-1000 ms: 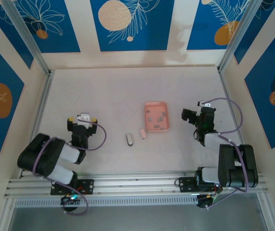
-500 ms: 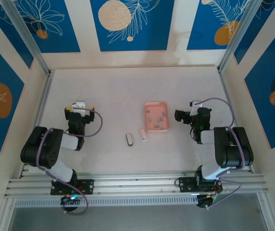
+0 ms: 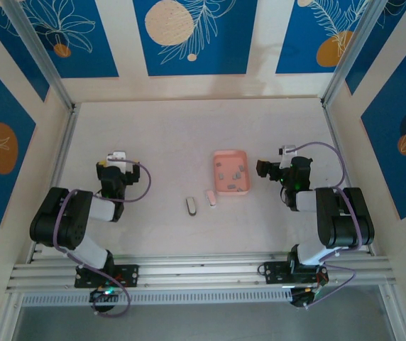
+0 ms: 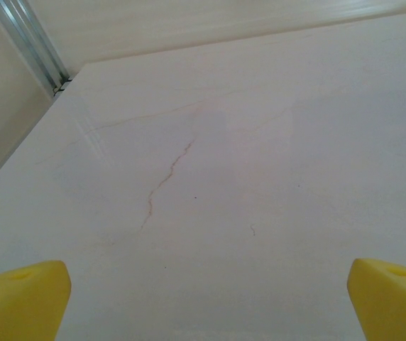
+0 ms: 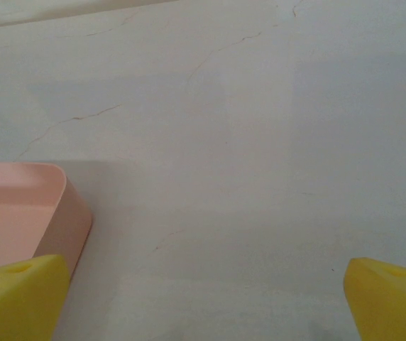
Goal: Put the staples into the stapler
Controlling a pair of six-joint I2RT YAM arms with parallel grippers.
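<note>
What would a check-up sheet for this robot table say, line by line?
Surface: pale table, fine cracks.
Job's things: grey staples lie in the pink tray; a small grey piece and a small pink piece lie in front of it, too small to tell which is the stapler.
Clutter: nothing seen.
Claws: left claw open, empty, over bare table; right claw open, empty, beside the tray.
Cables: purple cables loop along both arms.
Surroundings: blue and cream patterned walls; metal rail at the near edge.
</note>
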